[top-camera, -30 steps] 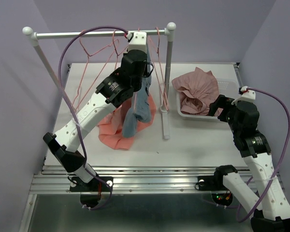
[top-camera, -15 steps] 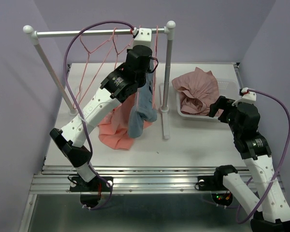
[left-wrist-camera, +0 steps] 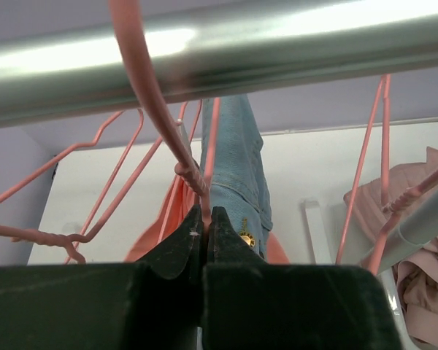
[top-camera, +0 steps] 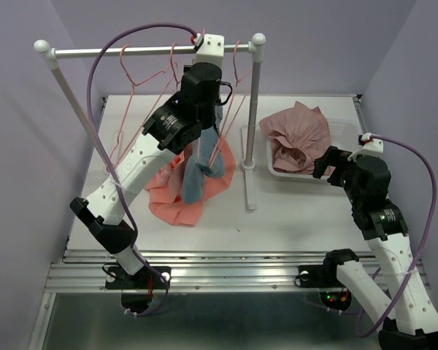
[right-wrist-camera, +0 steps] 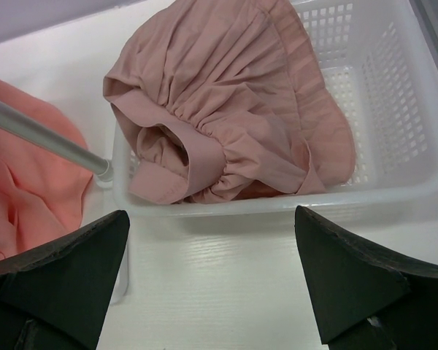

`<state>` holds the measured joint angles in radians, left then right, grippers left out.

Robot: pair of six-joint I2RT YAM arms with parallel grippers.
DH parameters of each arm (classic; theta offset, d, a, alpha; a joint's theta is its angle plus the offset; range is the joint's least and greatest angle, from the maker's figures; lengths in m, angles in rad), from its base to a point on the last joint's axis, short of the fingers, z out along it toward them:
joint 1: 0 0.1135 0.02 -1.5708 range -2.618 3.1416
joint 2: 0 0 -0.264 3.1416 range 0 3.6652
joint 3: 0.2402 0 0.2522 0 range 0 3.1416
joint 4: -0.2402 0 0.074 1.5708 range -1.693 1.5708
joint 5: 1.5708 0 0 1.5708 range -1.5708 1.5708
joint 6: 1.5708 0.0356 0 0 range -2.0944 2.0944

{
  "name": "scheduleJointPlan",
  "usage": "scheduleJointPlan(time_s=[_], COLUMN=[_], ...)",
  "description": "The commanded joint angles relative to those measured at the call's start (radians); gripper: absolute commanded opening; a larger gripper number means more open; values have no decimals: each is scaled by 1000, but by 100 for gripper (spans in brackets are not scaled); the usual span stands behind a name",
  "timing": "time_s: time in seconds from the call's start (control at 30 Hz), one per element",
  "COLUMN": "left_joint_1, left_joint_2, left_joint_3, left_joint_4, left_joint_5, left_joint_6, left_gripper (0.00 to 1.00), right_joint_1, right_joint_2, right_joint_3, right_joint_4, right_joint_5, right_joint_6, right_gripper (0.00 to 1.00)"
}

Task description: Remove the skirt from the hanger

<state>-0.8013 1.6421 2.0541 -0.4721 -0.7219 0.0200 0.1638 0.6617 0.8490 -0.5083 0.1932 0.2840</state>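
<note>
The skirt (top-camera: 171,198) runs long-ways from up under the rail (top-camera: 131,51) down towards the near left; its top end is hidden behind my left arm, and its lower end hangs down. It is grey-blue and hangs in front of a coral cloth heaped on the table, narrower and nearly vertical.

The table is white with a ribbed metal strip along its near edge; the walls (top-camera: 394,44) around it are pale lilac. Spare hangers (top-camera: 142,80) hang further left on the rail.

My left gripper (left-wrist-camera: 206,221) is up at the rail with its jaws pressed together on the twisted neck of the pink wire hanger (left-wrist-camera: 192,177), whose hook goes over the rail; the skirt sits below and beyond those jaws, showing as the grey-blue cloth (in front of the coral one). My right gripper (right-wrist-camera: 210,217) hangs with jaws spread wide and nothing between them, above the near rim of the white basket (right-wrist-camera: 394,95) holding a mauve garment (right-wrist-camera: 226,109); the skirt lies off to its left, past the rack's upright post (right-wrist-camera: 44,135), well apart from those jaws.
</note>
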Motion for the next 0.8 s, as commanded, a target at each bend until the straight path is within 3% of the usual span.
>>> scheduleJointPlan(time_s=[0.0, 0.4, 0.77], left_joint_1=[-7, -12, -33], left_joint_2=[-85, -194, -327], left_joint_3=[75, -35, -250], left_joint_4=[115, 165, 184], left_joint_5=[-19, 33, 110], left_joint_6=[37, 9, -51], left_gripper=[0, 0, 0], right_joint_1=[-4, -4, -4], right_joint_2=[-13, -14, -60], right_joint_3=[-10, -11, -33], right_joint_4=[53, 65, 109], right_joint_5=[-17, -44, -142], right_joint_6=[-6, 1, -8], right_gripper=[100, 100, 100])
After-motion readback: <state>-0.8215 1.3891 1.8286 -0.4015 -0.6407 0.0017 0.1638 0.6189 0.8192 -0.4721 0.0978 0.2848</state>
